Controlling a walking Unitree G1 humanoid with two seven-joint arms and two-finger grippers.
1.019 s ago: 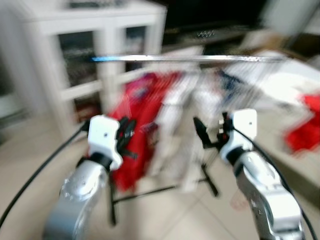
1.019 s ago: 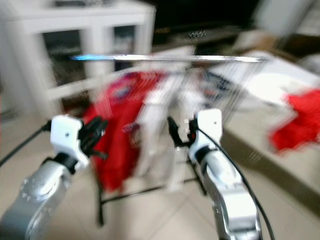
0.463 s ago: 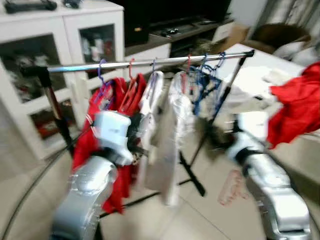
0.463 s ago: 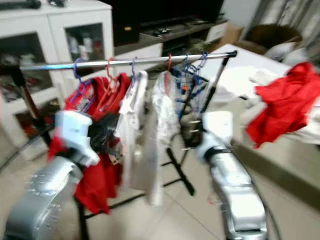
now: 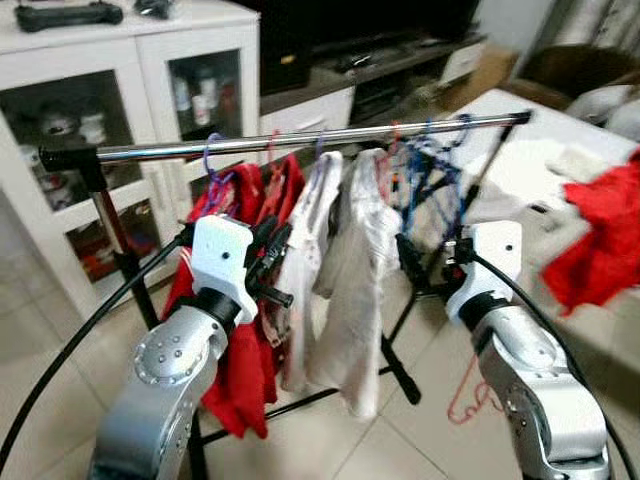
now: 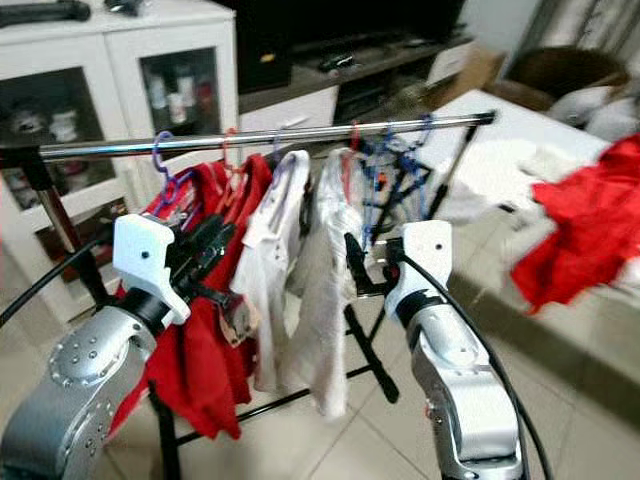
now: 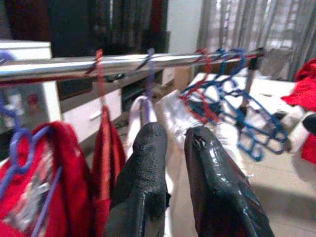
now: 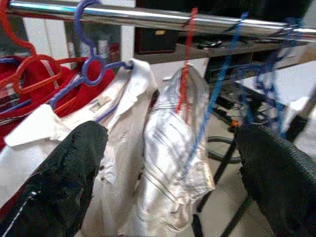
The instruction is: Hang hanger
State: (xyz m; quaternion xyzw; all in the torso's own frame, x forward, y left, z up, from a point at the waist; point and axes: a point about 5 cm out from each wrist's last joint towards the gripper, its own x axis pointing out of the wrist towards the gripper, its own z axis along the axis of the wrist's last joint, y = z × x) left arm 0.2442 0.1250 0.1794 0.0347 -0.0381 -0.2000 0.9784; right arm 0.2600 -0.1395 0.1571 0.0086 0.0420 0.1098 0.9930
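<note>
A silver rail (image 5: 300, 140) on a black stand carries red shirts (image 5: 235, 330), a white shirt (image 5: 305, 250) and a silvery shirt (image 5: 365, 270) on coloured hangers. Several empty blue and red hangers (image 5: 425, 170) bunch at the rail's right end. My left gripper (image 5: 270, 262) is raised in front of the red shirts; its fingers (image 7: 148, 187) sit close together with nothing between them. My right gripper (image 5: 420, 265) is held up beside the silvery shirt, below the empty hangers. Its fingers (image 8: 64, 187) are spread wide and hold nothing.
A white cabinet (image 5: 100, 90) with glass doors stands behind the rack, with a dark TV unit (image 5: 400, 60) to its right. A white surface with a red cloth (image 5: 600, 230) lies at the right. The rack's black feet (image 5: 395, 375) spread over the tiled floor.
The whole picture has shifted and sharpened as the camera moved; the rack now sits centred and nearer. Both arms stay raised before it, though both grippers have moved.
</note>
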